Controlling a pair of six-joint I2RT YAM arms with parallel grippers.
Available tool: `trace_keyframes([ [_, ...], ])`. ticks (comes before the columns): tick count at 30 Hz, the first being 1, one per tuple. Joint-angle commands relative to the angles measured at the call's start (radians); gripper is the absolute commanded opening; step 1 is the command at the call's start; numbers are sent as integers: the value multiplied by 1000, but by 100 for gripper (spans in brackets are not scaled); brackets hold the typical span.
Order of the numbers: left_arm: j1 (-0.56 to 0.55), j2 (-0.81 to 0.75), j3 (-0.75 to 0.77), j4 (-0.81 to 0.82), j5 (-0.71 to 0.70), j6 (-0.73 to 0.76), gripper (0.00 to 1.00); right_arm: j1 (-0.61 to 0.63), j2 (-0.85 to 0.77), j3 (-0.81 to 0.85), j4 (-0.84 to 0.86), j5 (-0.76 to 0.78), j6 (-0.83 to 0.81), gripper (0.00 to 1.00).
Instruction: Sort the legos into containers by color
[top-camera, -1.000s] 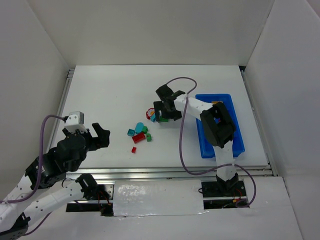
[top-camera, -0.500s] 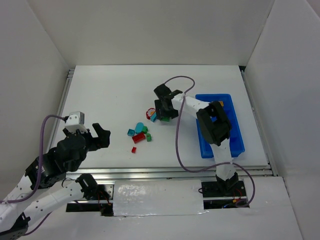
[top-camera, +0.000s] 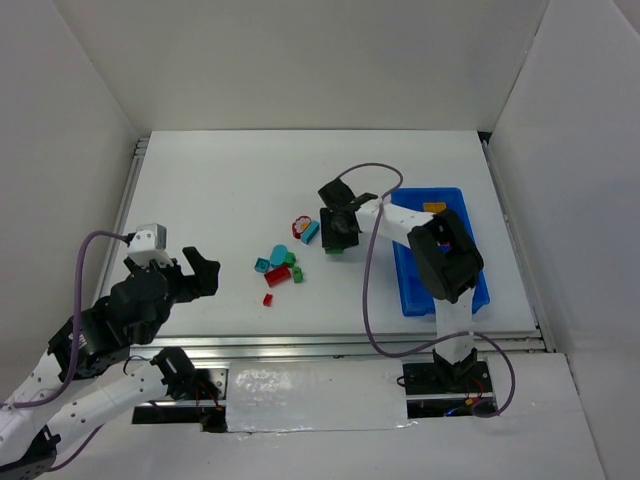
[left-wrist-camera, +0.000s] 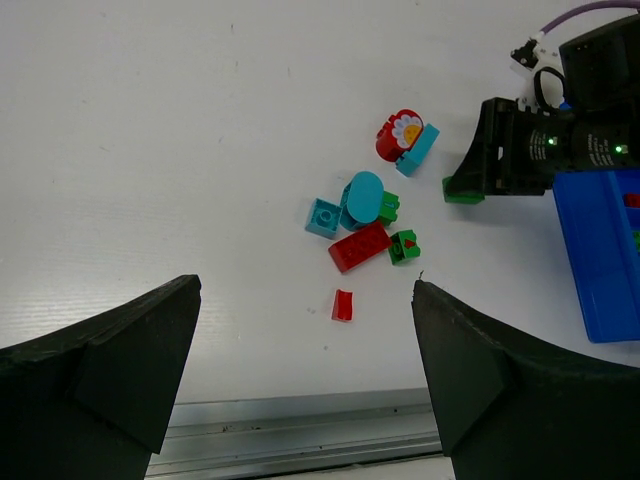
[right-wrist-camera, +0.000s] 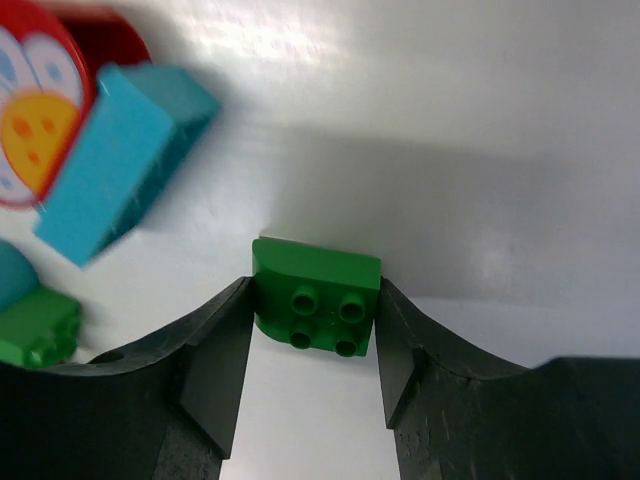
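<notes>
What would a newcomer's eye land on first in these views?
First, the right tool, clamped on a green brick at mid-table, just left of the bright blue tray. Next, the loose cluster of legos in red, green and cyan further left, with a daisy-printed red piece just beyond it.

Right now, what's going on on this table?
The right gripper is closed on a green lego, next to a red flower piece and a cyan brick. The left gripper hangs open at the near left, holding nothing. A small pile of loose legos lies between the arms, and the blue tray sits on the right.
</notes>
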Motion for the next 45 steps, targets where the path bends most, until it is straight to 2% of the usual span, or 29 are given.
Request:
trace_keyframes([
  [1,-3,-5,14,37,-2,22,100,11,-125,-68,21,-31,29,0],
  [6,-2,-6,15,34,-2,19,100,3,-344,-144,9,11,29,0],
  [12,-2,-23,13,35,-2,19,99,-81,-559,-232,-47,31,31,0],
  [15,-2,-26,14,34,-2,18,100,-167,-671,-305,-68,67,48,0],
  [17,-2,-26,12,38,3,22,100,-284,-749,-379,-66,39,60,0],
  [20,-2,-23,13,38,4,25,100,-380,-827,-463,-60,51,85,0],
  [24,-2,-26,13,41,9,25,99,-512,-878,-552,-23,65,115,0],
  [27,-2,-28,12,41,9,27,100,-553,-880,-600,12,87,155,0],
  [32,-2,-31,12,40,7,24,100,-569,-820,-619,40,88,180,0],
  [34,-4,-34,12,38,6,22,99,-569,-812,-628,44,93,183,4],
  [39,-2,-29,12,41,7,25,100,-569,-875,-639,37,94,183,5],
  [41,-2,-22,10,43,7,27,100,-569,-933,-626,29,47,174,8],
  [43,-3,-15,12,43,7,27,100,-549,-1014,-619,24,10,163,17],
  [45,-2,-6,13,40,7,28,100,-480,-1060,-616,38,-39,152,46],
])
